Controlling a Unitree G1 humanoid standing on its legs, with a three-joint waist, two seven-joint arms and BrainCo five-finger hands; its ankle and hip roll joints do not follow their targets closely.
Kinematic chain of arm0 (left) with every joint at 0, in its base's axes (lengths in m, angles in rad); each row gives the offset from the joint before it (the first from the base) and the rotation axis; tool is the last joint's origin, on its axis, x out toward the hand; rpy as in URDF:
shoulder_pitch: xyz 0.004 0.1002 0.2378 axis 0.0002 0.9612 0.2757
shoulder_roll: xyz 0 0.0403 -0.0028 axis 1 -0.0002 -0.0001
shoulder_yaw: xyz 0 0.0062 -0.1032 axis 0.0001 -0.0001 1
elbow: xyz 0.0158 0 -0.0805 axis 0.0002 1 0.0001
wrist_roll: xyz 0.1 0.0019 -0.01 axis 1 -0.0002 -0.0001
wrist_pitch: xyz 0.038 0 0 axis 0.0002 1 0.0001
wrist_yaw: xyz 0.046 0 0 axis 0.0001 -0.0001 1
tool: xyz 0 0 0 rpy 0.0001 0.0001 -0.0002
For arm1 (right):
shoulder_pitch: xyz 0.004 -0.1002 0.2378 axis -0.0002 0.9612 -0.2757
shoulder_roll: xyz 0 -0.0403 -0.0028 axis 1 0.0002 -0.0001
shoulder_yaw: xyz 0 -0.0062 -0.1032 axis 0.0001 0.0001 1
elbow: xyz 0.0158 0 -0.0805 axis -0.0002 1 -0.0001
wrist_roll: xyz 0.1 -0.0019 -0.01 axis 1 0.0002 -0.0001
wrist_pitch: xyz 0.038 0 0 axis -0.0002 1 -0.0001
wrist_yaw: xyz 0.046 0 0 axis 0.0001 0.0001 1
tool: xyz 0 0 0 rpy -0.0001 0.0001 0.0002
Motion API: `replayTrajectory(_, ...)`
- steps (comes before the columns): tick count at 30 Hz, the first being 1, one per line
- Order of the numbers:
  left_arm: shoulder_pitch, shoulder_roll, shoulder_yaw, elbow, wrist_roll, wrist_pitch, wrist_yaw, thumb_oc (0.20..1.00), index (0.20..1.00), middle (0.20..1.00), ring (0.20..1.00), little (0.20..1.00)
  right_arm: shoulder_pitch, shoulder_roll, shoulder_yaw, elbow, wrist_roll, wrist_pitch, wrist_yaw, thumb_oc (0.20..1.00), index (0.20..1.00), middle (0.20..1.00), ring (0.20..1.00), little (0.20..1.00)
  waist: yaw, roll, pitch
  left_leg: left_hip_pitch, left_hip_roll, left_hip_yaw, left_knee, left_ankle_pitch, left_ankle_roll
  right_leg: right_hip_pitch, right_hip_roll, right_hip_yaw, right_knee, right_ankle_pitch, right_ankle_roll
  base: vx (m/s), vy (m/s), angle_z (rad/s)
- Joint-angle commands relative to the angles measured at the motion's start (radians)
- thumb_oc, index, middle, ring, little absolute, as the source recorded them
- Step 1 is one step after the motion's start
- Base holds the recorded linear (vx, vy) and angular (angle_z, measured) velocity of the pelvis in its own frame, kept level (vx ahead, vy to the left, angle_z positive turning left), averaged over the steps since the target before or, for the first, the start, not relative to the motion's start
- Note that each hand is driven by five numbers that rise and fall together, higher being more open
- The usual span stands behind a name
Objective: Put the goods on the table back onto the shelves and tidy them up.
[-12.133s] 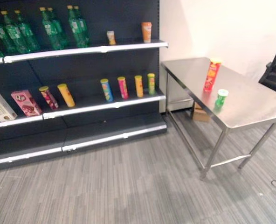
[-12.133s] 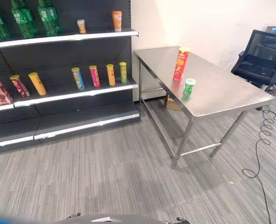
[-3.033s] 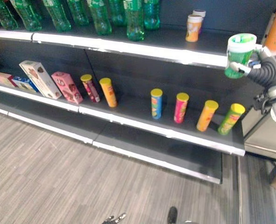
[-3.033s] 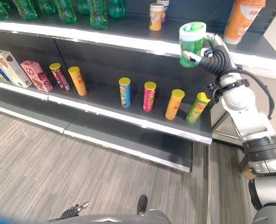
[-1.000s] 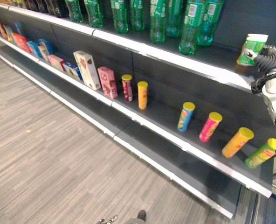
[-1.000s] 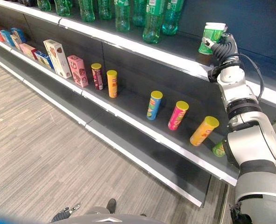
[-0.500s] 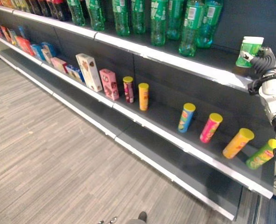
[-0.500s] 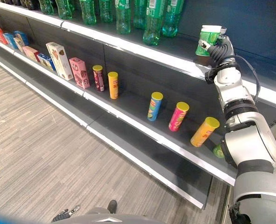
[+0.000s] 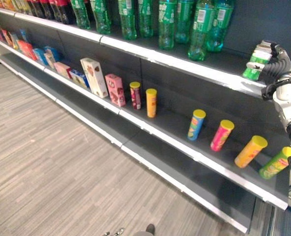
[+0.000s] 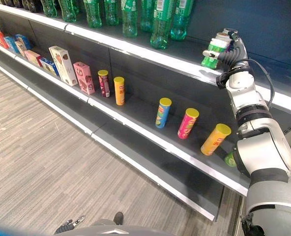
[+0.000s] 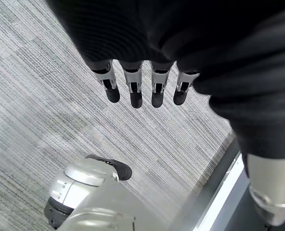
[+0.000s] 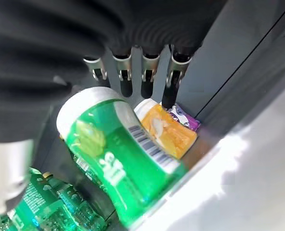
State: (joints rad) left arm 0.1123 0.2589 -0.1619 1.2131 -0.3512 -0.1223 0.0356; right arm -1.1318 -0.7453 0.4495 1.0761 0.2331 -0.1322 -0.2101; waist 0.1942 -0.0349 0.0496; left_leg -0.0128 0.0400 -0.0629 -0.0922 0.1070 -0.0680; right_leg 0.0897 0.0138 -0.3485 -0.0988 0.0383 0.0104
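The dark shelf unit (image 9: 150,83) ran from ten o'clock toward four o'clock. Its top shelf (image 9: 185,61) carried green bottles (image 9: 167,22); the middle shelf (image 9: 194,152) carried boxes (image 9: 94,76) and a row of snack tubes (image 9: 197,124).

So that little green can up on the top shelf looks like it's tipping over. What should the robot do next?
Probably tilt the small green can with the white lid back upright before letting go. It leans at the front edge of the top shelf, its base on the board, and the right hand is at its lid. In the right wrist view the fingers look fairly straight beside it, so the grip seems loose.
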Motion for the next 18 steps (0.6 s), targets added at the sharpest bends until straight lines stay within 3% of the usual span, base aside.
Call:
replayTrajectory(1,-0.055,0.030,-0.037,0.034,-0.005,-0.020,0.011,1.000,1.000,1.000,1.000,1.000,-0.049,-0.002,0.035,0.008,-0.017,-0.028,-0.039,1.000,1.000,1.000,1.000,1.000,0.015,-0.059,0.011,0.011,0.032,0.039,0.005,-0.051,-0.046,0.042,-0.085,0.065,0.012,-0.058,0.098,0.00,0.000,0.00)
replayTrajectory(8,-0.059,0.032,-0.038,0.035,0.000,-0.020,0.012,1.000,1.000,1.000,1.000,1.000,-0.052,-0.021,0.029,-0.003,-0.011,-0.032,-0.047,1.000,1.000,1.000,1.000,1.000,0.009,-0.059,0.010,0.013,0.033,0.043,0.005,-0.054,-0.045,0.041,-0.087,0.068,0.012,-0.055,0.099,0.00,0.000,0.00)
replayTrajectory(13,-0.057,0.027,-0.024,0.031,0.004,-0.016,0.022,1.000,1.000,1.000,1.000,1.000,-0.033,-0.081,-0.020,-0.172,-0.037,-0.047,-0.116,1.000,1.000,1.000,1.000,1.000,-0.011,-0.058,0.010,0.020,0.036,0.058,0.005,-0.060,-0.042,0.036,-0.088,0.077,0.012,-0.051,0.101,-0.01,0.011,-0.04)
replayTrajectory(16,-0.049,0.012,0.019,0.025,0.017,-0.008,0.026,1.000,1.000,1.000,1.000,1.000,0.115,-0.136,-0.152,-0.506,-0.076,-0.082,-0.161,1.000,1.000,1.000,1.000,1.000,-0.044,-0.051,0.011,0.027,0.039,0.074,0.005,-0.068,-0.039,0.035,-0.088,0.090,0.012,-0.050,0.101,-0.01,0.019,-0.10)
replayTrajectory(17,-0.048,0.015,0.017,0.025,0.017,-0.008,0.026,1.000,1.000,1.000,1.000,1.000,0.127,-0.136,-0.162,-0.516,-0.078,-0.078,-0.162,1.000,1.000,1.000,1.000,1.000,-0.042,-0.054,0.010,0.027,0.039,0.074,0.005,-0.069,-0.039,0.035,-0.088,0.090,0.012,-0.051,0.101,-0.01,0.008,-0.05)
replayTrajectory(18,-0.045,0.008,0.045,0.027,0.032,0.001,0.025,1.000,1.000,1.000,1.000,1.000,0.228,-0.154,-0.237,-0.683,-0.092,-0.101,-0.154,1.000,1.000,1.000,1.000,1.000,-0.060,-0.050,0.010,0.031,0.042,0.083,0.005,-0.072,-0.040,0.034,-0.085,0.098,0.012,-0.052,0.100,-0.01,0.003,-0.08)
